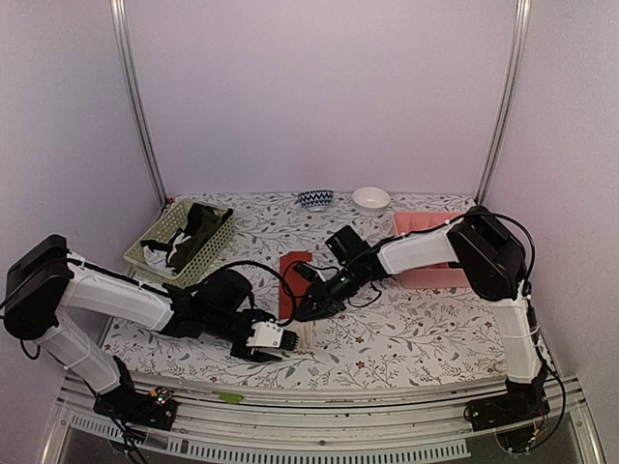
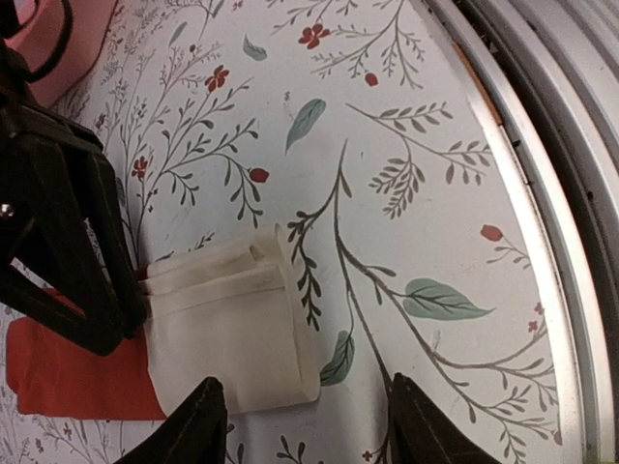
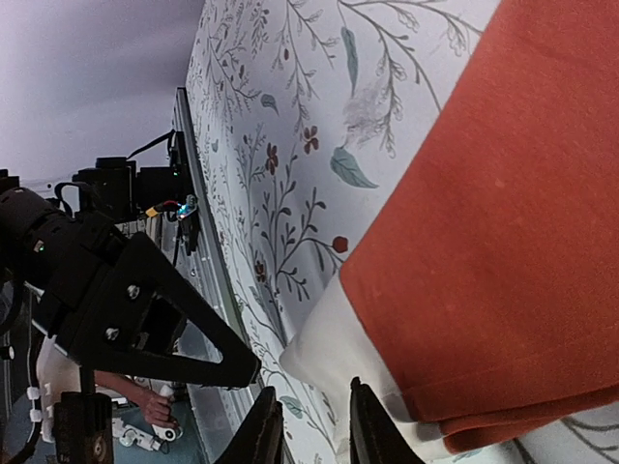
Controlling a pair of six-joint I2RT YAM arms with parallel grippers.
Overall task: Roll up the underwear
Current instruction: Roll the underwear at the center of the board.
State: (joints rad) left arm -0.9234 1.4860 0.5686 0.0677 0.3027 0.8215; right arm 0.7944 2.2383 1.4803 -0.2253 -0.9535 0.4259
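Left gripper (image 2: 309, 433): jaws apart, the end of the cream-white band and the floral table (image 2: 416, 164) between them. One fingertip (image 2: 198, 420) overlaps the near edge of the cream-white band (image 2: 227, 329). The other tip sits over bare table beside it.

Right gripper (image 3: 311, 433): jaws nearly together with a thin gap. The band edge is against one finger (image 3: 372, 430); can't tell if cloth is pinched.

Left wrist view only: the band is folded over itself in layers and its seam lines show. The right gripper's black fingers touch where cream meets red.

Right wrist view only: close look at the red-orange underwear (image 3: 503, 213). It's smooth and flat, with a doubled edge at the bottom and cream sticking out beneath.

Top view only:
- The garment lies mid-table as a strip running away from the arms, and both grippers meet at its near end.
- A black garment (image 1: 198, 227) is draped in the pale green basket (image 1: 155, 253), back left.
- The pink tray (image 1: 430, 275) is on the right, partly under the right arm.
- A patterned bowl (image 1: 315, 199) and a white bowl (image 1: 370, 199) sit near each other at the back edge.
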